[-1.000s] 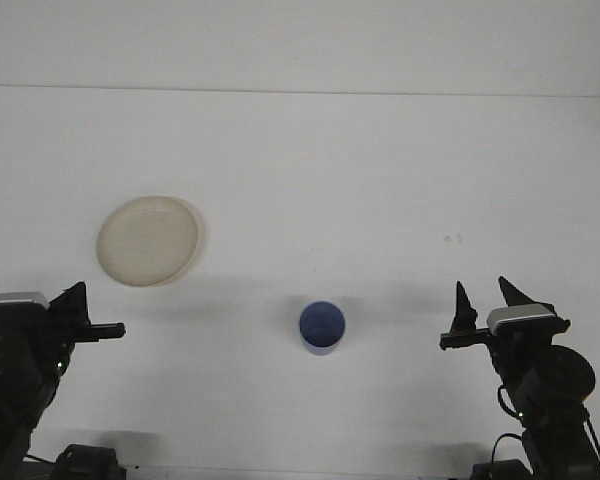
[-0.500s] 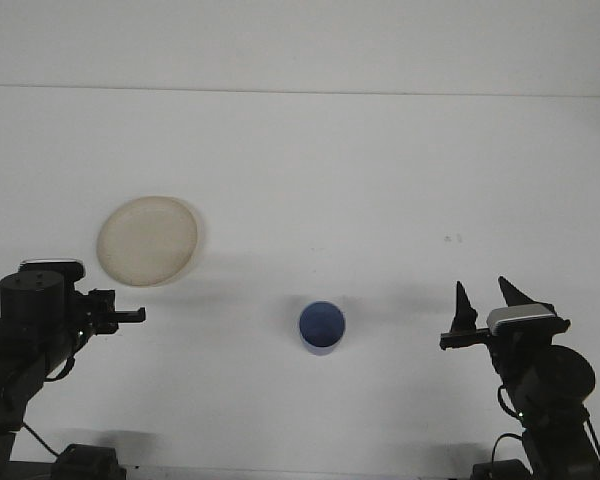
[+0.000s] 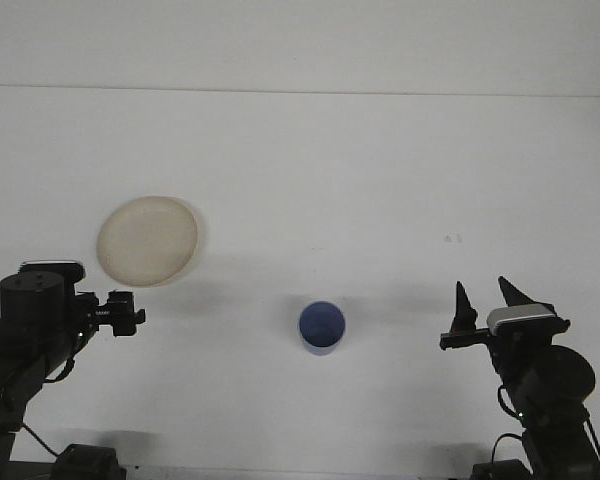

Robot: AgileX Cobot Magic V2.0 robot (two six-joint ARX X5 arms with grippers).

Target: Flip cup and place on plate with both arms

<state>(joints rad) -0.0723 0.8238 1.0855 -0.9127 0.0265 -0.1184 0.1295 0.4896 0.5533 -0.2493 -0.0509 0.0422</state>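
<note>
I see the blue cup [image 3: 322, 327] standing mouth-up on the bench [image 3: 380, 180], right of the plate [image 3: 148, 240] — well apart. Right tool [image 3: 488, 298] has its 2 fingers spread, empty. Left tool [image 3: 120, 314] holds nothing — I can't tell its opening.

Blue cup [image 3: 322, 327] stands upright, mouth open to the ceiling, on white table | cream round plate [image 3: 148, 240] lies flat, bare, well apart to its left
</note>
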